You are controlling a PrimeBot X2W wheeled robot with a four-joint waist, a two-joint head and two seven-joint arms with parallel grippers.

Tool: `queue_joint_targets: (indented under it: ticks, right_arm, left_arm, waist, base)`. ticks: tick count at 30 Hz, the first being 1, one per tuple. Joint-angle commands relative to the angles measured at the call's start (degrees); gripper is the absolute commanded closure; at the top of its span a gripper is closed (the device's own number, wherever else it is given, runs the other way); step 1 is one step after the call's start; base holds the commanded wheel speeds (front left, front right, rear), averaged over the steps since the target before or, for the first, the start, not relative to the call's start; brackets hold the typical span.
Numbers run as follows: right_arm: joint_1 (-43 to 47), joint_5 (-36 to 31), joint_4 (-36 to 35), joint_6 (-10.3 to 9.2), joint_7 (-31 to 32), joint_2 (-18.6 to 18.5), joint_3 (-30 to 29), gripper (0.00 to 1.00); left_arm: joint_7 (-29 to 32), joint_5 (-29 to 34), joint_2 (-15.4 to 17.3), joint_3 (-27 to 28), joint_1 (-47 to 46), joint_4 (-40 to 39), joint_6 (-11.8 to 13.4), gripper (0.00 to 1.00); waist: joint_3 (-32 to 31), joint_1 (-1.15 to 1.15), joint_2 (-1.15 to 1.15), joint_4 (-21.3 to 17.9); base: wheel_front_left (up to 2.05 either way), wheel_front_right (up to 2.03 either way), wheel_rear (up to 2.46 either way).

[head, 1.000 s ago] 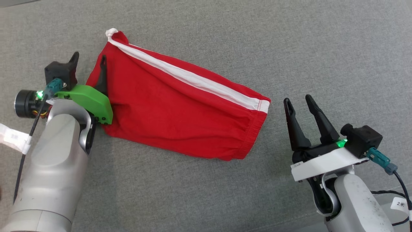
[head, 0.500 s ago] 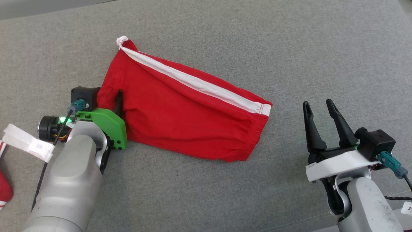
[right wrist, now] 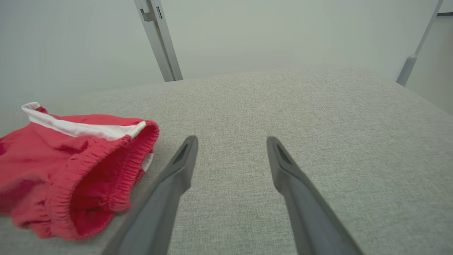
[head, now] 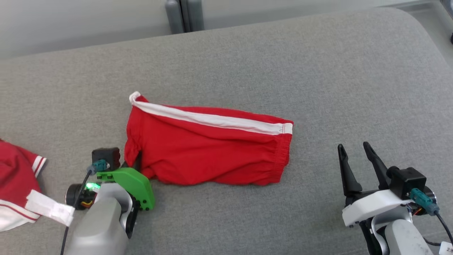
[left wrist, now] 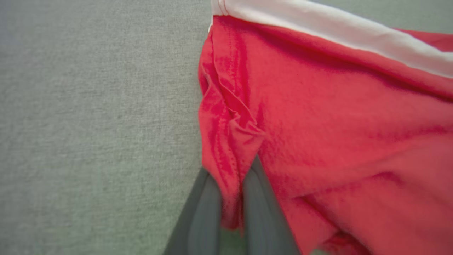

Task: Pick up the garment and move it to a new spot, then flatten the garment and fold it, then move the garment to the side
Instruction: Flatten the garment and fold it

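Garment: we see the red shorts [head: 212,156] lying rumpled on the grey cushion [head: 318,71], a little toward 7 o'clock of its middle, their long side running from 9 to 3 o'clock.
Stripe: a white band [head: 212,119] follows the shorts' 12 o'clock edge.
Waist: the elastic opening [head: 285,156] faces 3 o'clock.
Left grip: we find the left end effector [left wrist: 230,180] at the shorts' 8 o'clock corner, its fingers closed tight on a fold of the red hem.
Right grip: the right end effector [head: 353,146] sits toward 4 o'clock of the shorts, well apart from them, fingers spread wide and holding nothing, tips pointing to 12 o'clock.
Other cloth: a red-and-white cloth [head: 17,177] lies at the 9 o'clock edge, apart from the shorts.
Background: a grey post [head: 184,16] stands at 12 o'clock beyond the cushion.
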Motion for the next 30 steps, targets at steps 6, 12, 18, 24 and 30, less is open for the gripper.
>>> queue_joint_targets:
  ticks: [6, 12, 18, 24, 30]
  right_arm:
    - [2.8, -0.7, 1.6, -0.09, -0.1, -0.2, 0.3, 0.00]
    - [1.6, -0.6, 2.1, -0.09, -0.1, -0.2, 3.6, 0.00]
    - [-2.2, 1.3, 3.2, -0.09, -0.1, -0.2, 9.0, 0.00]
    - [-6.7, 1.4, 12.8, -0.09, -0.1, -0.2, 12.0, 0.00]
    - [-8.9, 3.8, 24.2, -0.09, -0.1, -0.2, 11.9, 0.00]
  left_arm:
    - [-0.3, -2.2, -1.2, 3.2, 7.8, -3.6, 1.7, 1.00]
    - [-0.3, -0.4, -1.3, 5.9, 13.2, -11.5, 3.1, 0.56]
    - [-0.3, 2.7, -1.6, 9.2, 17.1, -20.1, 3.9, 0.00]
    - [-0.3, 5.9, -2.5, 10.7, 20.0, -24.5, 2.7, 0.00]
    - [-0.3, 7.3, -3.2, 11.0, 20.2, -24.9, 1.4, 0.00]
  waist:
    - [-6.2, 0.00, 0.00, 6.9]
    - [-5.9, 0.00, 0.00, 10.1]
    - [-5.1, 0.00, 0.00, 11.9]
    - [-4.4, 0.00, 0.00, 14.1]
    - [-3.1, 0.00, 0.00, 16.1]
  base:
    - [0.00, 0.00, 0.00]
    - [0.00, 0.00, 0.00]
    - [0.00, 0.00, 0.00]
    - [0.00, 0.00, 0.00]
    - [0.00, 0.00, 0.00]
